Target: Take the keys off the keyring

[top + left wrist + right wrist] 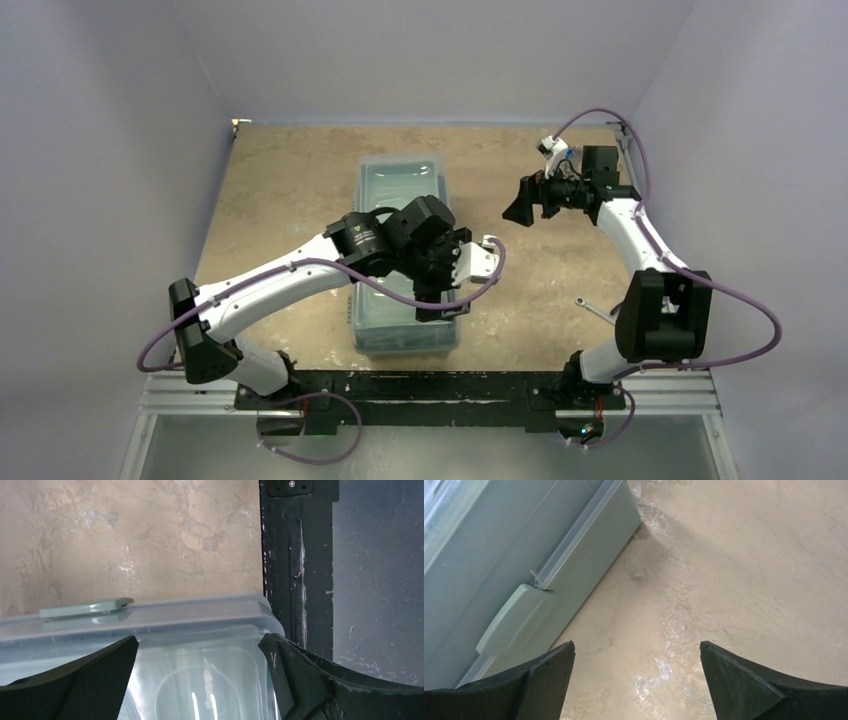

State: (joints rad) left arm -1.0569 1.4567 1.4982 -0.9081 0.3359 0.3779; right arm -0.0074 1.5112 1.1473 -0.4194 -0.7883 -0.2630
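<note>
No keys and no keyring show in any view; they are hidden or out of view. My left gripper [441,305] hangs open over the near end of a clear plastic bin [362,200]. In the left wrist view the gripper [200,650] has its jaws wide apart with nothing between them, and looks down into the bin [200,611], whose visible part holds nothing. My right gripper [520,205] is open and empty to the right of the bin. In the right wrist view it [637,652] hovers over bare table.
The bin has a grey-green latch on each long side [514,617]. A silver spanner [596,309] lies on the table near the right arm's base. The black frame rail [295,570] marks the near table edge.
</note>
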